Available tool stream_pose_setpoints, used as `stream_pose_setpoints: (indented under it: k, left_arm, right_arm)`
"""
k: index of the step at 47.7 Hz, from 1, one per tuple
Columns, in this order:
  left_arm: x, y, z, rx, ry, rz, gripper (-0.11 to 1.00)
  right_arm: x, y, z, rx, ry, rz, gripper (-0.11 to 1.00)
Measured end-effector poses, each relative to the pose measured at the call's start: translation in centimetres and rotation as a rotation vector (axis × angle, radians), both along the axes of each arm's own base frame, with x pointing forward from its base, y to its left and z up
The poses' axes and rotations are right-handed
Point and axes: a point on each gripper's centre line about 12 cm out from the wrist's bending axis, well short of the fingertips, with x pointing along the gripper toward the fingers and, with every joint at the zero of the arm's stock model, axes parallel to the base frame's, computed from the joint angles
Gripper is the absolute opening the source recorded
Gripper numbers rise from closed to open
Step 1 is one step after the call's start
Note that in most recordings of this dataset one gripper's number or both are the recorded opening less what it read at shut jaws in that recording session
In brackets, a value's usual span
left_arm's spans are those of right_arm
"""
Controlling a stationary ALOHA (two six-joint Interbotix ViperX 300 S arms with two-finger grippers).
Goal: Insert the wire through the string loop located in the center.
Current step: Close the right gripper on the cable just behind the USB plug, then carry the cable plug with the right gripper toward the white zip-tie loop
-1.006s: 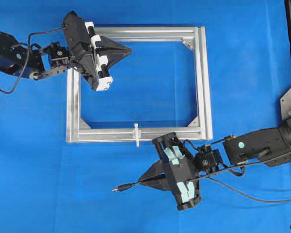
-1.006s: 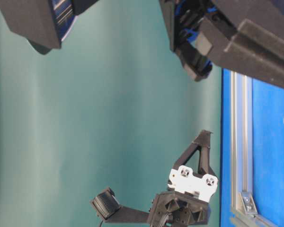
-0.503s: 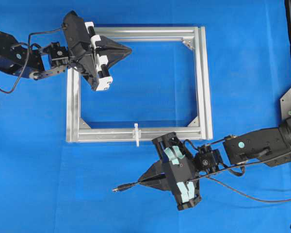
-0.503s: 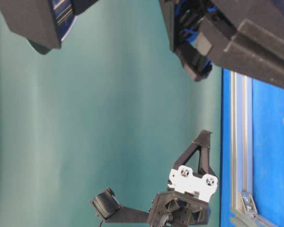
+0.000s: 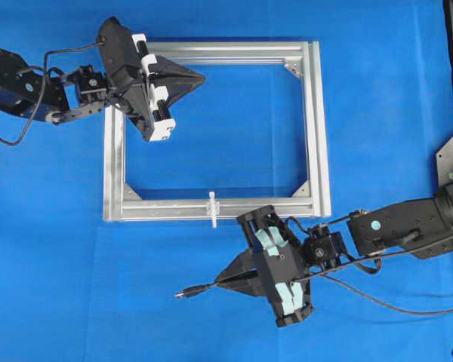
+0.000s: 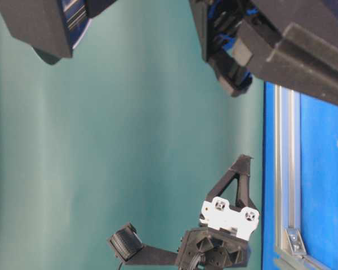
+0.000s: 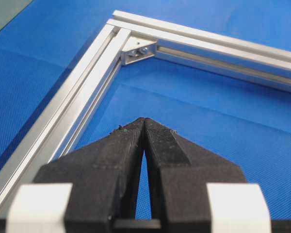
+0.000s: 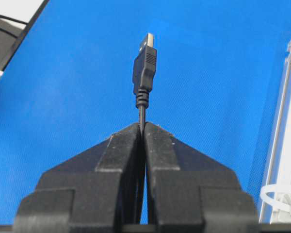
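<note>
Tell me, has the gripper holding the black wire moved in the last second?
No. The right gripper sits at the same spot below the silver frame, wire tip unchanged.

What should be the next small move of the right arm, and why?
Probably turn the right gripper toward the string loop. It is shut on the wire, but the plug points left along the silver frame, beside the loop, not into it.

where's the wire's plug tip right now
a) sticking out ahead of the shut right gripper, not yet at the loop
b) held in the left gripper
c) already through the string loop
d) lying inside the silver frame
a: the right gripper is shut on the wire, whose plug juts out past the gripper's tips, short of the string loop on the frame.
</note>
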Motion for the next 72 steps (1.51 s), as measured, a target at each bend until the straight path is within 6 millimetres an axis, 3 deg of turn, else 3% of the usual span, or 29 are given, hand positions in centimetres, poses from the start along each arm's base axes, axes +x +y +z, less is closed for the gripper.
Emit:
stream_pose_setpoints:
  k: [14,40,57,72]
  left_arm:
    - [0.0,0.0,-0.1,-0.001,0.005,0.001,0.00]
    - [0.0,0.0,-0.1,-0.001,0.003,0.000,0.00]
    - [0.0,0.0,-0.1,-0.001,0.004,0.000,0.00]
    - [0.0,0.0,-0.1,-0.001,0.004,0.000,0.00]
  right_arm:
    - [-0.2,-0.1,0.0,-0.001,0.001,0.000,-0.03]
    - [-5.5,-2.1,-0.2,0.008,0.013,-0.012,-0.03]
    - [-5.6,-2.2,-0.1,0.011,0.007,-0.015,-0.03]
    - [-5.1,-5.2,-0.6,0.006,0.021,-0.101,-0.03]
